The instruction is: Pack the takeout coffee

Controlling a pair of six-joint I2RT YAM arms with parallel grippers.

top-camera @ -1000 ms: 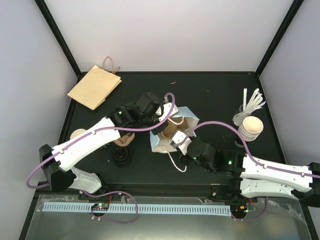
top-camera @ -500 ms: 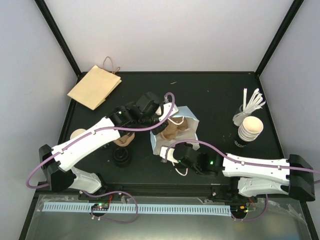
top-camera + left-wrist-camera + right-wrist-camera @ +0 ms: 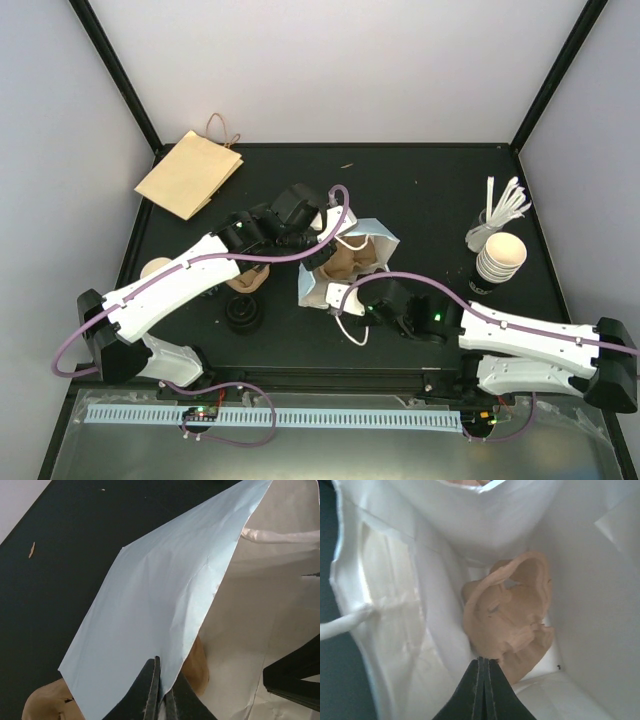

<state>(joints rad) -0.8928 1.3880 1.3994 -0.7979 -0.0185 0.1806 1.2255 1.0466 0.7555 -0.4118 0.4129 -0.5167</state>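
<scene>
A pale blue paper bag [image 3: 376,236] with a white inside lies at the table's middle, mouth toward the arms. My left gripper [image 3: 318,238] is shut on its upper wall [image 3: 150,605], the paper pinched between the jaws [image 3: 164,675]. My right gripper [image 3: 340,298] is at the bag's near left edge, reaching into the mouth. Its jaws [image 3: 482,661] are shut, the tips against a tan pulp cup carrier [image 3: 510,615] lying inside the bag [image 3: 395,605]. The carrier also shows from above [image 3: 350,262]. The takeout coffee is out of view.
A flat brown paper bag [image 3: 190,172] lies at the back left. A stack of lidless white cups [image 3: 500,255] and a holder of white stirrers [image 3: 505,205] stand at the right. Black lids [image 3: 243,315] and a brown carrier piece [image 3: 245,280] sit under the left arm.
My right gripper has slid left along the bag's near edge and finished closing. The left gripper keeps its hold on the bag wall.
</scene>
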